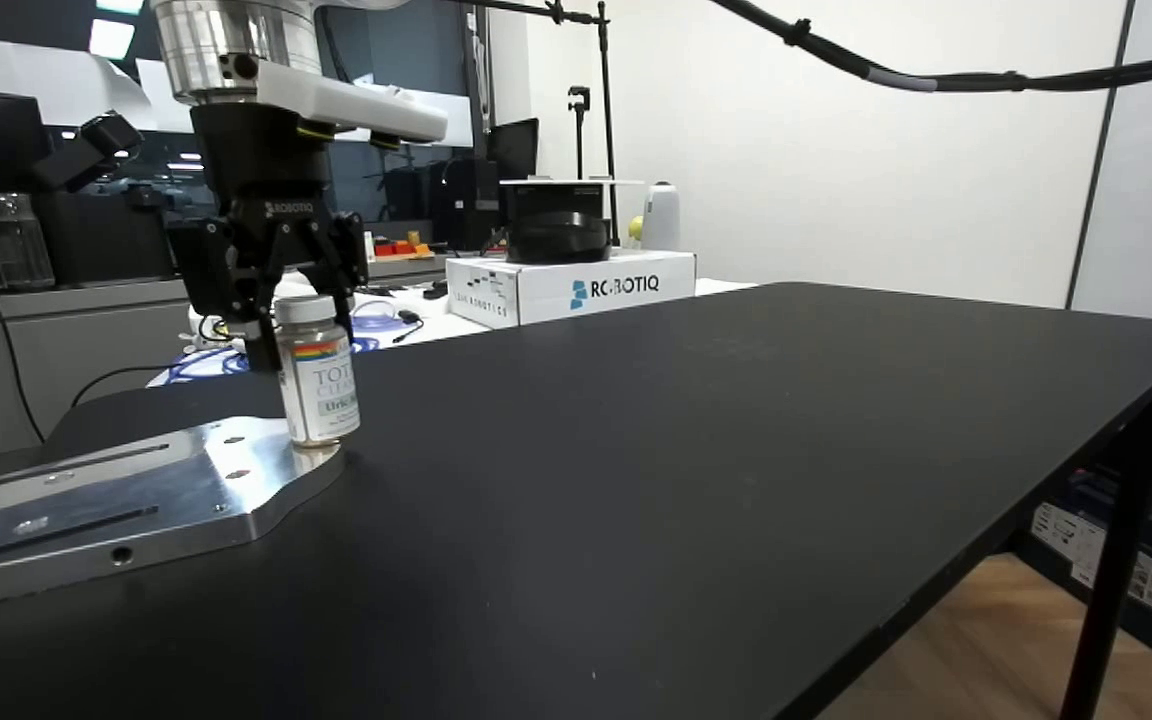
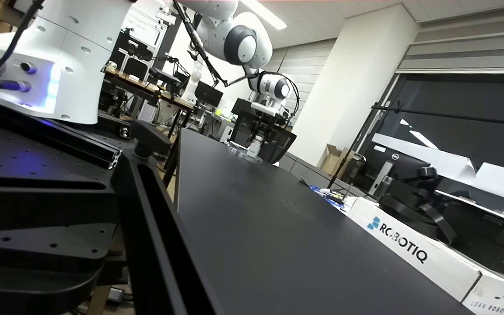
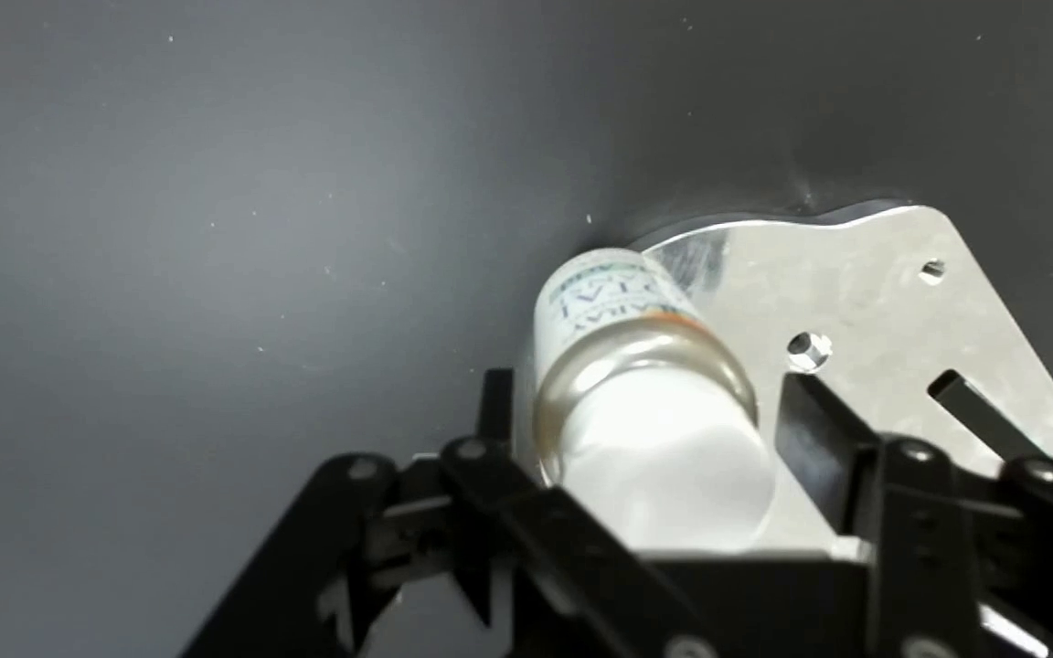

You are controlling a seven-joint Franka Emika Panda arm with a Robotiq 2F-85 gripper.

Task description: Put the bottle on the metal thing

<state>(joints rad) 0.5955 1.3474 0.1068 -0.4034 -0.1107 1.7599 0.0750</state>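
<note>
The bottle (image 1: 324, 385), translucent with a white cap and a labelled side, stands about upright on the rounded end of the metal plate (image 1: 126, 500), close to its edge. In the wrist view the bottle (image 3: 664, 457) shows cap-first, beside the plate's holes (image 3: 874, 283). My gripper (image 3: 645, 393) is open around the bottle, one finger on each side. A gap shows between the bottle and the right finger; the left finger is close, and I cannot tell if it touches. Bottle (image 2: 254, 148) and gripper (image 2: 258, 134) are small and far off in an exterior view.
The black table (image 1: 686, 450) holds the plate near one end. Beyond its edge stands a white Robotiq box (image 1: 596, 285) with a black headset-like item on it, with blue cables (image 1: 376, 318) near it. The robot base (image 2: 59, 61) is at the table's other end.
</note>
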